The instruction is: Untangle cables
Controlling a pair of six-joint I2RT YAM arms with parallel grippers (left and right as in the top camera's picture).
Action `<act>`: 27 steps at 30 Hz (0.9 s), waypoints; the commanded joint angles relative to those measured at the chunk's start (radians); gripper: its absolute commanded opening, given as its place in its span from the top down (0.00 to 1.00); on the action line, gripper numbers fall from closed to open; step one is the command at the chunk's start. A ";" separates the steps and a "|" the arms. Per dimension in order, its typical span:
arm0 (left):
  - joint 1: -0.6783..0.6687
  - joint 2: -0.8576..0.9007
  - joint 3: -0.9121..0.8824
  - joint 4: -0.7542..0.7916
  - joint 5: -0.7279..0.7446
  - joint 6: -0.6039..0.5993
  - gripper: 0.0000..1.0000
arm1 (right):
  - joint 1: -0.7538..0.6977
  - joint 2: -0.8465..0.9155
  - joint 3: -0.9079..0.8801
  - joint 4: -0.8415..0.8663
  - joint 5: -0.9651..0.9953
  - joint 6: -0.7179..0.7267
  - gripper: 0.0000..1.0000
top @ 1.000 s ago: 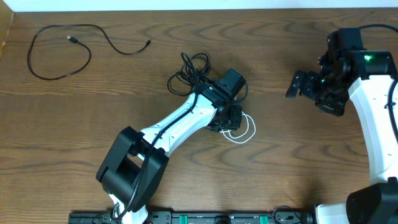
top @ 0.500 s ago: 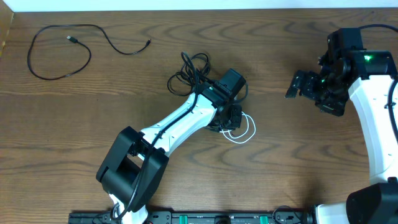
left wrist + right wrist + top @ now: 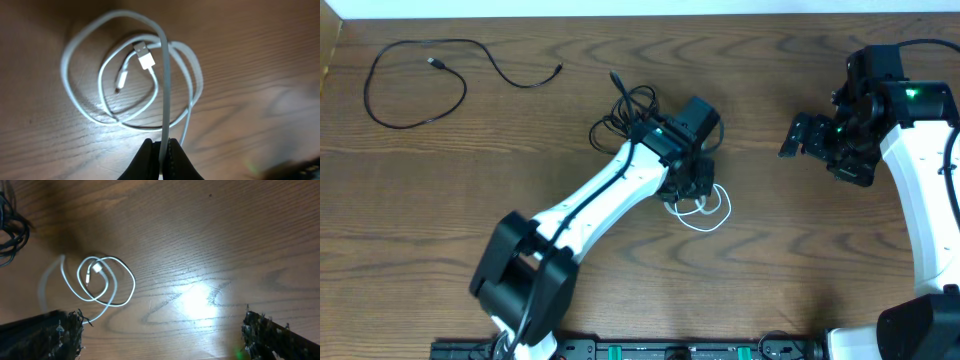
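The left gripper [image 3: 161, 150] pinches its fingers closed on a single strand of the white cable [image 3: 165, 90], whose loose coil lies flat on the table [image 3: 800, 280] just below, the plug resting inside the loops. The cord looks light, limp and smooth-skinned. It should follow a gentle pull, but the coil is likely to drag along and tighten, and a grip on the strand's middle is safer than one on the small plug. Just beside the arm sits the bunched black cable [image 3: 625, 120]; whether it crosses the white loops under the gripper cannot be told. A second black cable [image 3: 366, 95] lies spread out near the far left corner, close to the table's edge. The right gripper [image 3: 805, 138] hovers well apart with fingers spread wide and empty. Bare wood between the two arms and toward the near side offers the best room for laying the white cord out.
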 commanded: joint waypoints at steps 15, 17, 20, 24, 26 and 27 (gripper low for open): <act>0.046 -0.332 0.050 0.068 0.012 0.041 0.92 | 0.077 0.000 -0.005 0.004 -0.003 -0.019 0.01; 0.046 -0.364 0.050 0.075 0.012 0.040 0.92 | 0.089 0.000 -0.005 0.011 -0.003 -0.019 0.01; 0.046 -0.409 0.050 0.082 0.012 0.041 0.93 | 0.105 0.000 -0.006 0.020 -0.002 -0.019 0.01; 0.046 -0.455 0.050 0.081 -0.003 0.045 0.93 | 0.119 0.000 -0.006 0.022 -0.003 -0.019 0.01; 0.046 -0.461 0.050 0.063 -0.019 0.044 0.92 | 0.122 0.000 -0.006 0.022 -0.003 -0.019 0.01; 0.046 -0.460 0.050 0.055 -0.019 0.044 0.92 | 0.122 0.000 -0.006 0.022 -0.003 -0.019 0.01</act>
